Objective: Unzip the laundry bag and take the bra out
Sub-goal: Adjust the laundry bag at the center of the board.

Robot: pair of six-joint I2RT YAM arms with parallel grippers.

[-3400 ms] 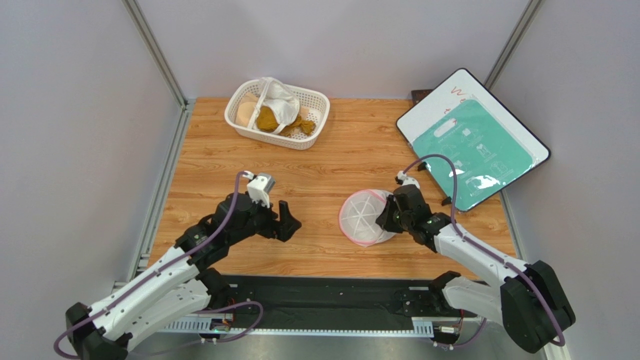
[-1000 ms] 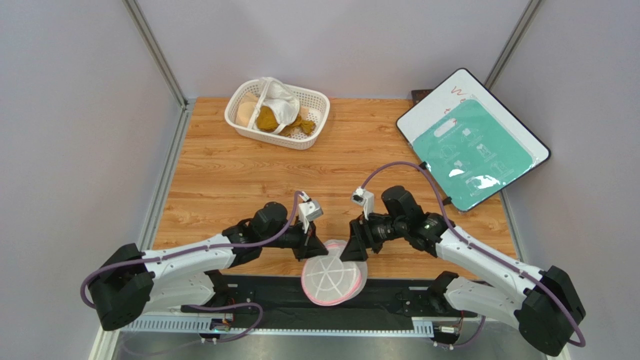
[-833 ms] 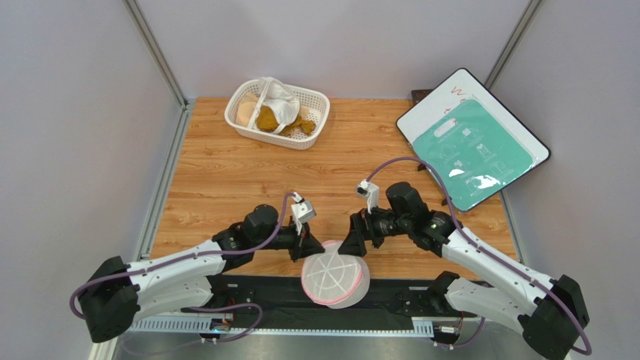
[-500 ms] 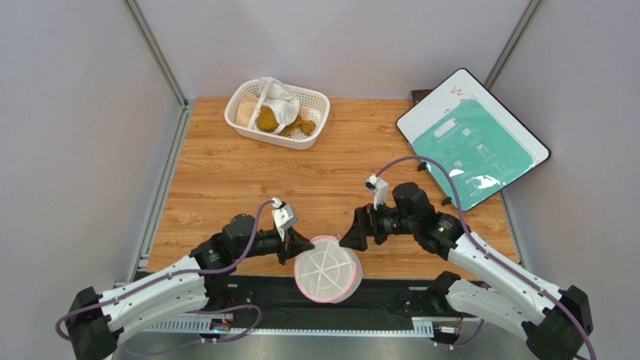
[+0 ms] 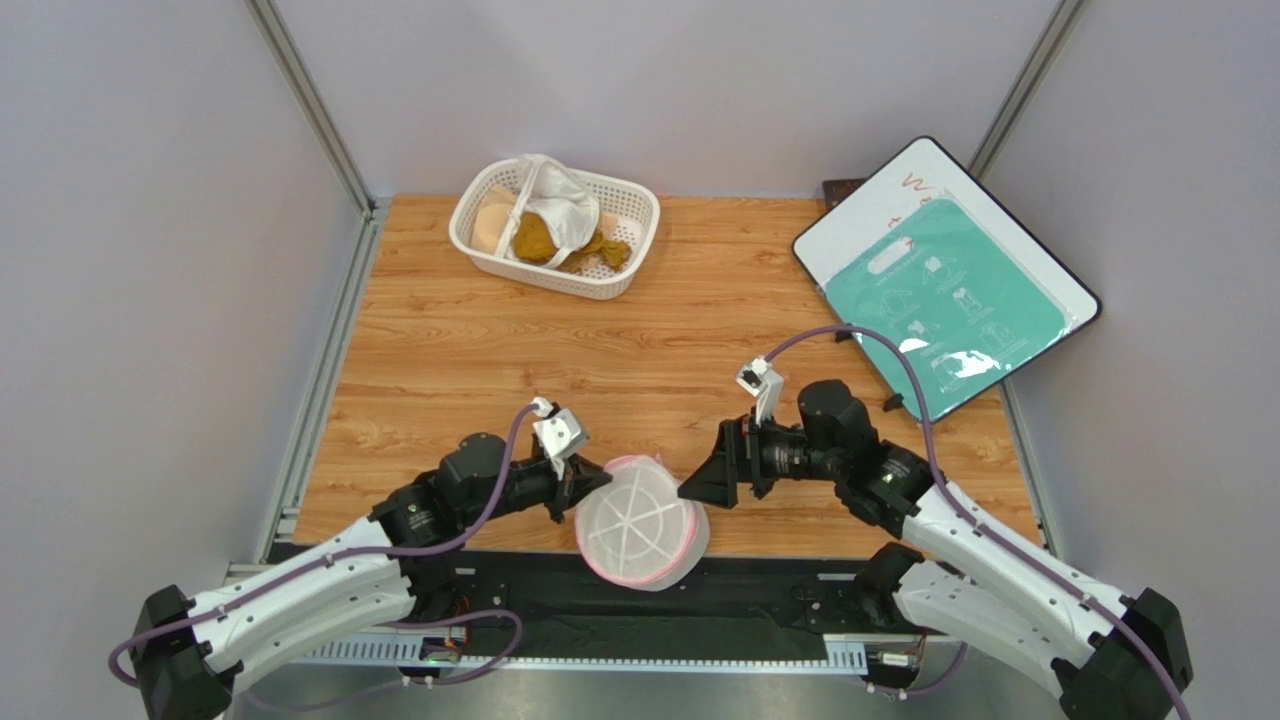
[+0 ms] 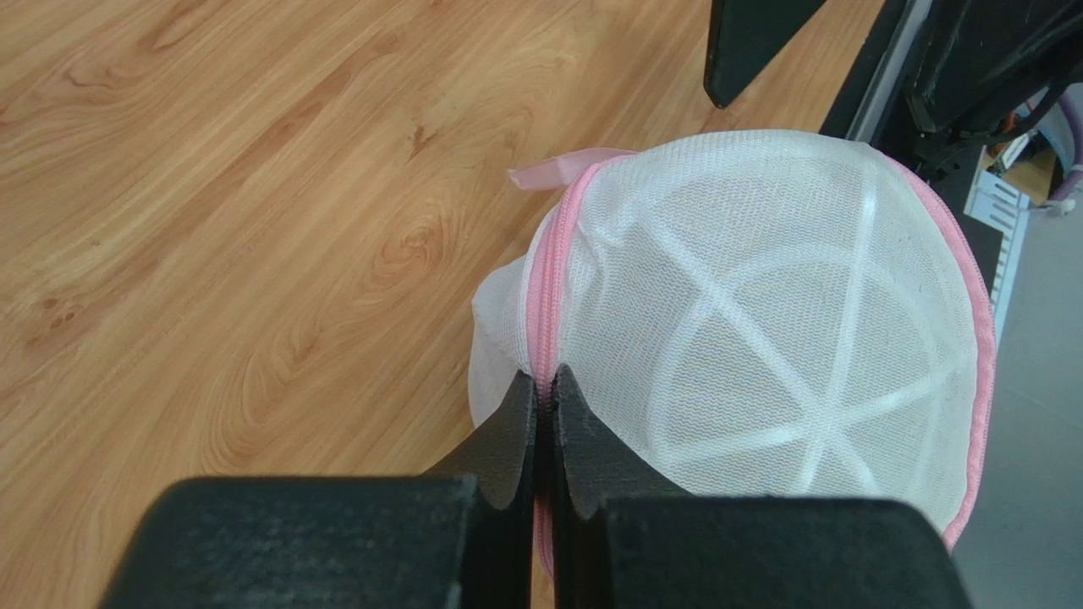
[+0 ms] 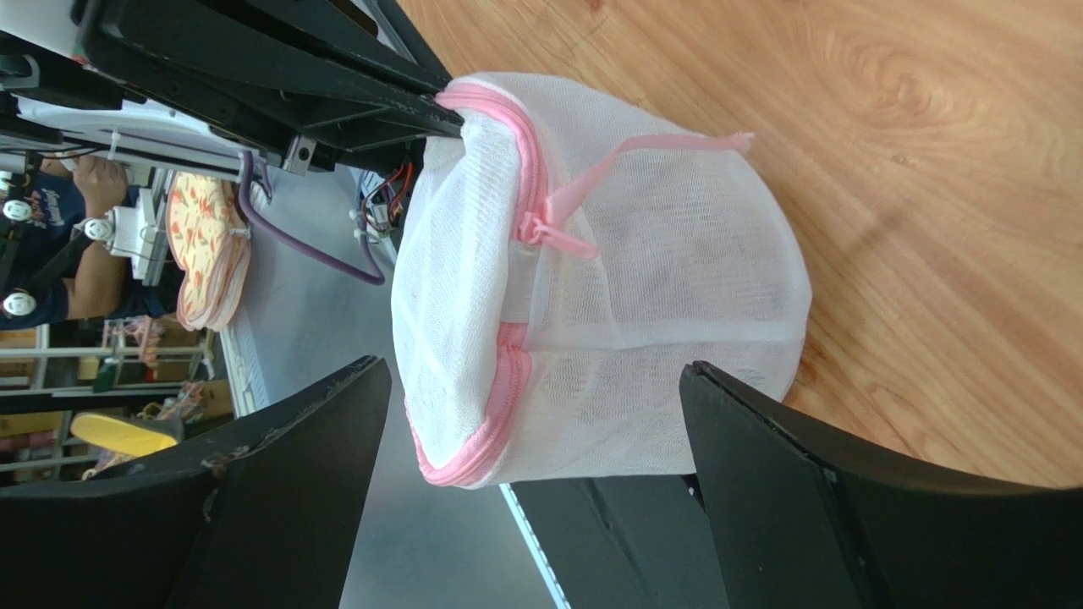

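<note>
A wooden table top [image 5: 451, 345] with a light plank pattern is enclosed by 3 plain grey wall panels [image 5: 676, 90]. 2 metal posts [image 5: 308, 105] are set at its far corners. A black strip [image 5: 601, 600] is laid along the near edge. The scene is lit evenly, and only soft shadows are cast.

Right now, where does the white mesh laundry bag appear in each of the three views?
Top external: laundry bag low centre, at the table's near edge, between left gripper and right gripper.
Left wrist: right half, the left gripper shut on its edge.
Right wrist: centre, between the open right gripper's fingers.
Shared landmark: the pink zipper trim.
</note>
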